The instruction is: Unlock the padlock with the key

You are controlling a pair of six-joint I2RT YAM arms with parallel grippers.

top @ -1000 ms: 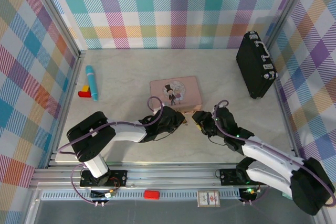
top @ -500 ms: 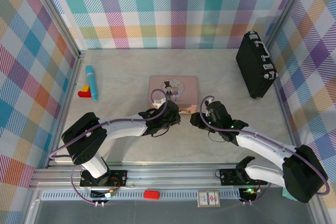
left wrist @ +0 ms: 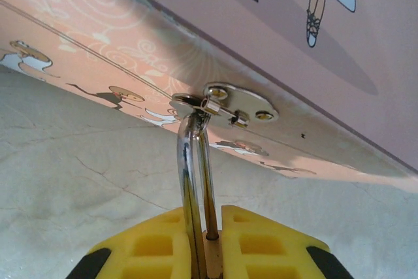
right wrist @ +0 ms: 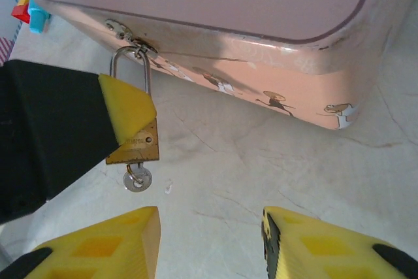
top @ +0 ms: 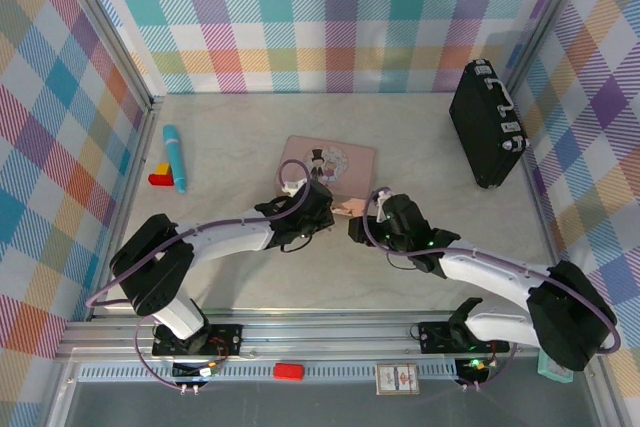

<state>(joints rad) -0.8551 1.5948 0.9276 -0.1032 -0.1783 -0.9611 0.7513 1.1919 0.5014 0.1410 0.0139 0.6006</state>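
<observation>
The brass padlock (right wrist: 137, 145) hangs by its silver shackle (left wrist: 191, 168) from the clasp (left wrist: 228, 99) on the front of the pink tin (top: 330, 159). My left gripper (left wrist: 212, 227) is shut on the padlock's body, one yellow finger (right wrist: 127, 112) covering its upper half. The key (right wrist: 137, 178), a small silver head on a ring, sticks out of the padlock's underside. My right gripper (right wrist: 209, 240) is open just short of the key, with bare table between its fingers. In the top view the left gripper (top: 322, 209) and right gripper (top: 358, 227) meet at the tin's near edge.
A black case (top: 487, 124) stands at the back right. A blue marker (top: 176, 157) and a red and yellow block (top: 160, 175) lie by the left wall. The patterned walls close in three sides of the table (top: 250, 267).
Both grippers have moved leftwards, the left one also slightly back. The tin has slid back and turned slightly. The left gripper stays shut on the padlock.
</observation>
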